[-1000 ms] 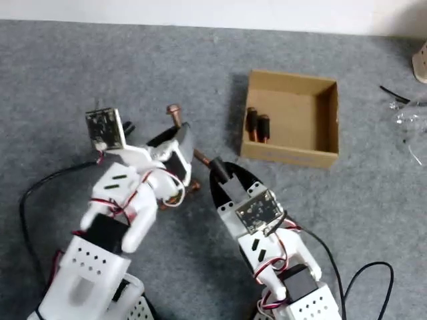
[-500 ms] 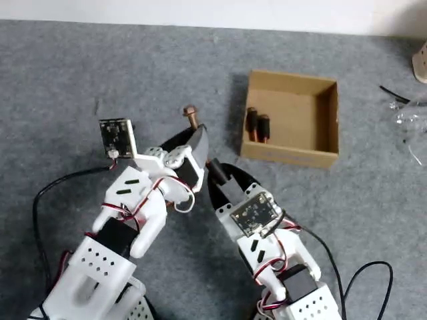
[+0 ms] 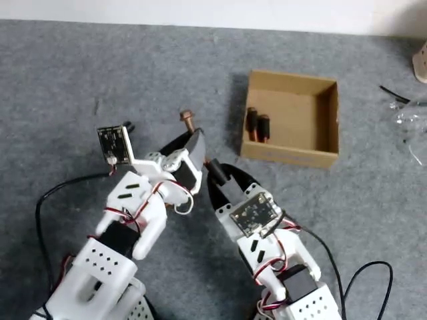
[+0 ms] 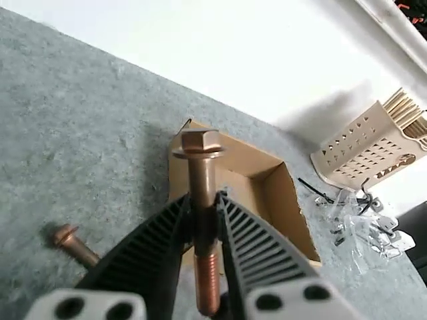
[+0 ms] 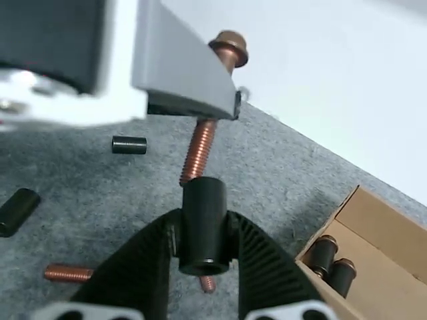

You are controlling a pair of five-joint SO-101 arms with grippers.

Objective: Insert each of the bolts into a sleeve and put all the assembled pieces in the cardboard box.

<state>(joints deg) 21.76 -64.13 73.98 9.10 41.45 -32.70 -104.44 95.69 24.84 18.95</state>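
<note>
My left gripper (image 3: 193, 143) is shut on a copper bolt (image 4: 202, 220), head (image 3: 187, 117) up and away from the arm. My right gripper (image 3: 219, 177) is shut on a black sleeve (image 5: 203, 223). The bolt's threaded tip (image 5: 195, 160) sits just at the sleeve's upper mouth, roughly in line with it. The cardboard box (image 3: 327, 120) lies beyond both grippers and holds two assembled pieces (image 3: 257, 126). A loose bolt (image 4: 75, 244) lies on the carpet, another bolt (image 5: 67, 273) near the sleeve, with two spare black sleeves (image 5: 129, 145) farther off.
Grey carpet covers the table. A beige holder (image 4: 373, 148) and clear plastic bags with black ties (image 3: 407, 110) lie past the box to the right. A white wall edge runs along the far side.
My left arm swung right with the bolt, bringing its threaded end to the sleeve held by my right gripper; in the last half second it shifted only slightly.
</note>
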